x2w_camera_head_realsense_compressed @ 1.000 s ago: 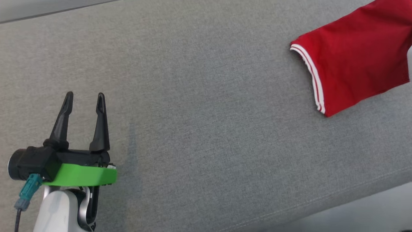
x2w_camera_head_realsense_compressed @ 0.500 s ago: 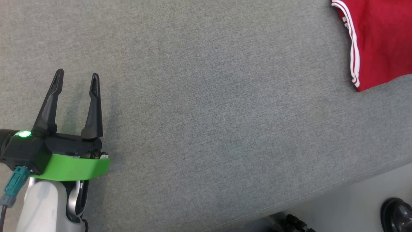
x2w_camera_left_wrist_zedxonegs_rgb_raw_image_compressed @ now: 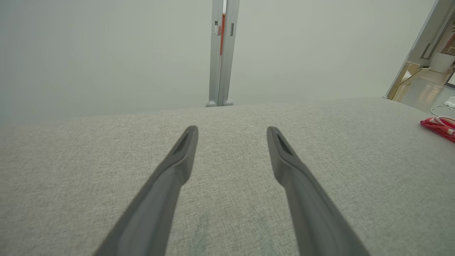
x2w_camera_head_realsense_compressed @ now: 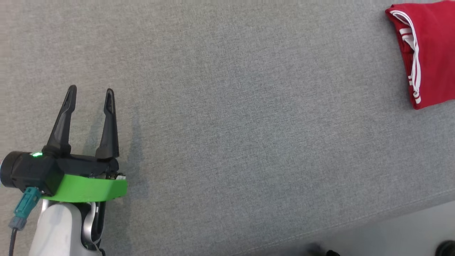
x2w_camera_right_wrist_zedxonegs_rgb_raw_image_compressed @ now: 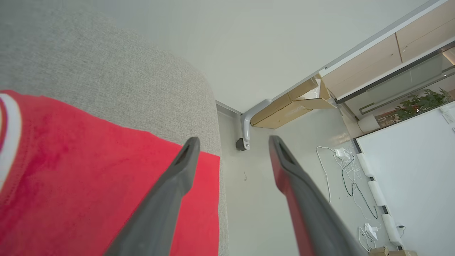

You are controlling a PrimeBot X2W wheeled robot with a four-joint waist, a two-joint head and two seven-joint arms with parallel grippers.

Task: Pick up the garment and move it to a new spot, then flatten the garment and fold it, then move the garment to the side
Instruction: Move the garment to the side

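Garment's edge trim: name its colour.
White stripes, edging the red garment; the head view shows it best.

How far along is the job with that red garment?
Looks nearly finished: the red garment lies folded at the right end of the grey surface. In hand: nothing; right jaws stand open over its edge, left jaws open over bare surface. Left: at most drawing the arms back.

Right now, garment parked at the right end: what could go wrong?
1. The folded red garment lies right at the cushion edge, above the floor; a nudge may tip it off.
2. The open right hand hangs close over it; withdrawing could snag the cloth and undo the fold.
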